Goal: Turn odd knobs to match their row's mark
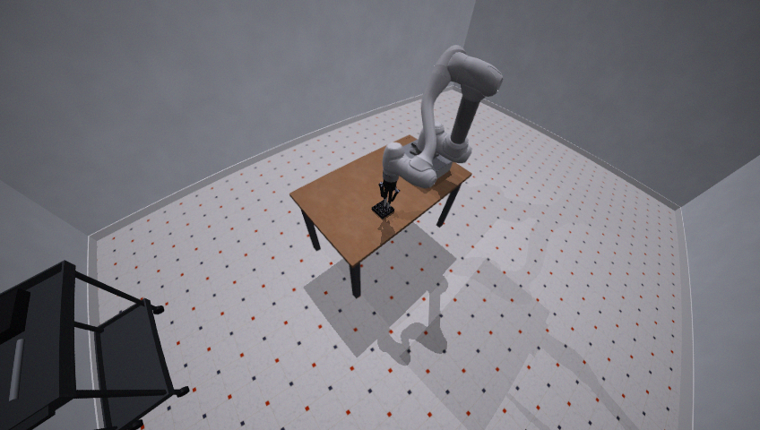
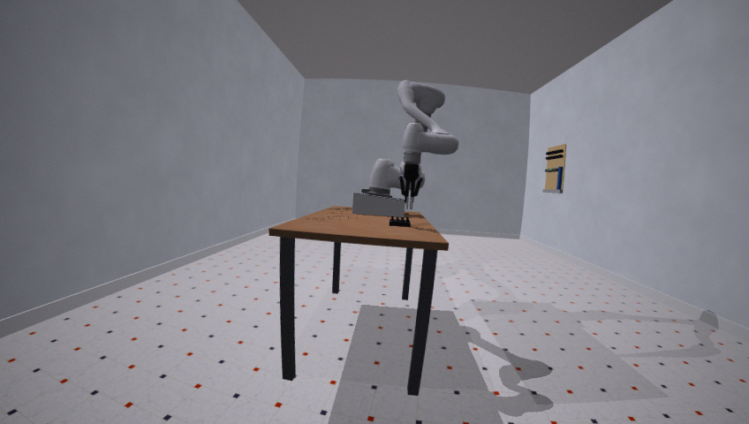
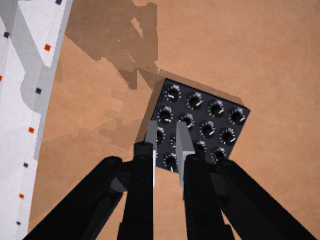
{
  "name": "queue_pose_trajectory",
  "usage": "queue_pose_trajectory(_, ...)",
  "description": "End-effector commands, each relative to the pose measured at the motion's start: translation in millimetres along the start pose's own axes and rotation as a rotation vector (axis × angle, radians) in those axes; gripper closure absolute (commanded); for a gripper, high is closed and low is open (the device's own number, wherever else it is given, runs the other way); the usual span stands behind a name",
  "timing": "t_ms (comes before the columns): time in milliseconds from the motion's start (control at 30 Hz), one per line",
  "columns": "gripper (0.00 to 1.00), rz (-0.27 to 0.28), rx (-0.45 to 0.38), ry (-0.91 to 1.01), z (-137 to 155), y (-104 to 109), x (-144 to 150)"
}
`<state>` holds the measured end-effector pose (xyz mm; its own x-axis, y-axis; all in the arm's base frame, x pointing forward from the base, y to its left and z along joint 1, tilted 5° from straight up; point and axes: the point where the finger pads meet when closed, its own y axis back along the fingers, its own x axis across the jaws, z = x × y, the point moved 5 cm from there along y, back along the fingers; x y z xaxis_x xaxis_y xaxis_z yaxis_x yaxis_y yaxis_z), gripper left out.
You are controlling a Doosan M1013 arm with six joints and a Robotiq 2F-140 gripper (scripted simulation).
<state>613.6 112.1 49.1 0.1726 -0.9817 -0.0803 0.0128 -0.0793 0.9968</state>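
Note:
The black knob box [image 1: 377, 212] [image 2: 399, 223] [image 3: 184, 89] stands on the wooden table, turned at an angle in the wrist view. Its knobs have white lines and white rings of marks; the printed names are too small to read. The gripper [image 1: 385, 206] [image 2: 409, 208] [image 3: 166, 123] points down above the box. Its fingertips are a small gap apart with nothing between them, so it is open narrowly. In the exterior view the tips are above the knob tops. In the wrist view the fingers hide some knobs in the lower left part of the box. The socket cannot be made out.
The table [image 1: 332, 212] [image 2: 336, 228] [image 3: 280, 175] has an edge near the box, with the floor [image 3: 20, 165] beyond at the left of the wrist view. The arm's grey base block [image 2: 378, 204] is behind the box. A dark cart [image 1: 133, 346] stands away from the table.

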Motion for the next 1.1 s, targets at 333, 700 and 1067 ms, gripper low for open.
queue_pose_trajectory(333,0.88,0.0,0.0,0.0,0,0,0)
queue_pose_trajectory(700,0.88,0.0,0.0,0.0,0,-3,0)
queue_pose_trajectory(1067,0.88,0.0,0.0,0.0,0,-14,0)
